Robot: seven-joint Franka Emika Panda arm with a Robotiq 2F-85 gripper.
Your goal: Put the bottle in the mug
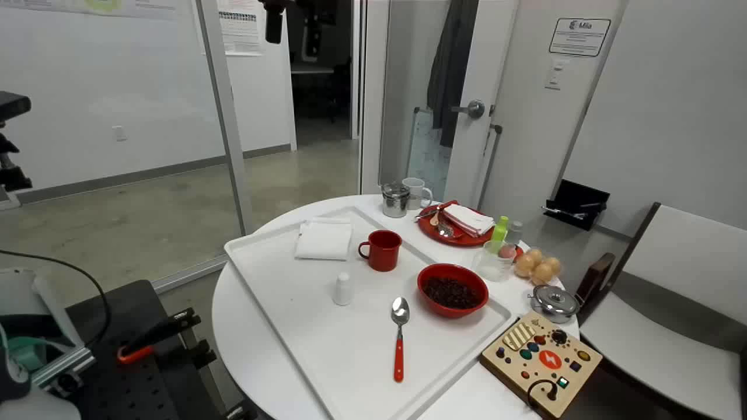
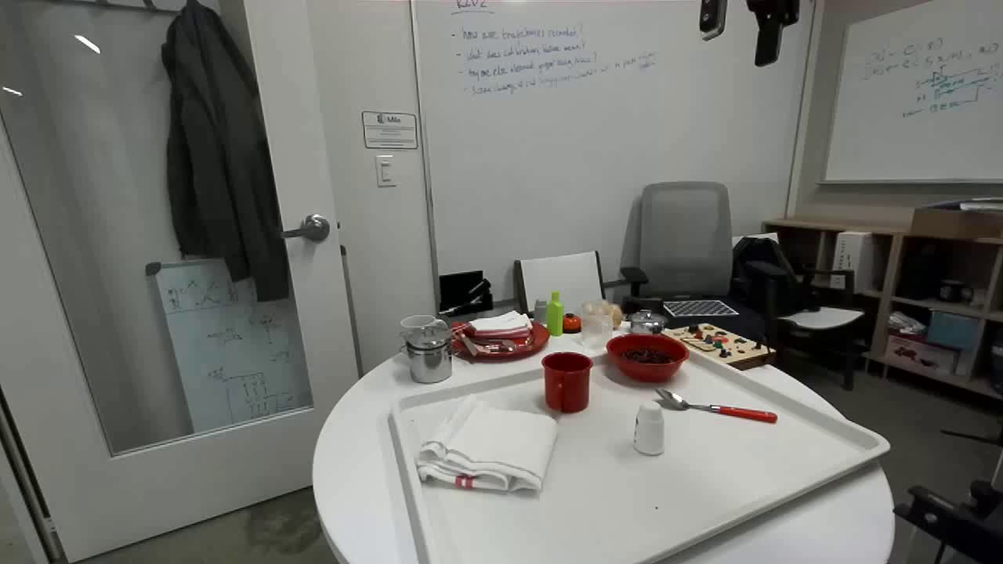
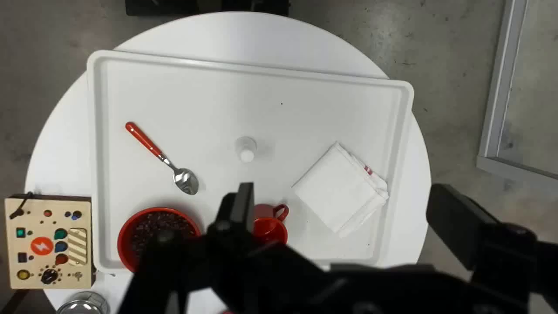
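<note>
The small white bottle stands upright on the white tray, in both exterior views (image 1: 343,290) (image 2: 649,429) and in the wrist view (image 3: 246,150). The glossy red mug stands upright a short way from it, in both exterior views (image 1: 383,252) (image 2: 566,384). The mug also shows in the wrist view (image 3: 271,229), partly hidden behind a finger and the gripper body. My gripper (image 3: 342,189) is wide open with nothing between its fingers. It is high above the table, at the top edge of both exterior views (image 1: 293,39) (image 2: 740,45).
The white tray (image 1: 280,324) also holds a folded white cloth (image 1: 324,240), a red bowl (image 1: 452,312) of dark beans and a red-handled spoon (image 1: 399,350). A metal cup (image 1: 395,203), red plate (image 1: 432,233), green object (image 1: 499,229) and wooden panel (image 1: 540,361) stand beyond the tray.
</note>
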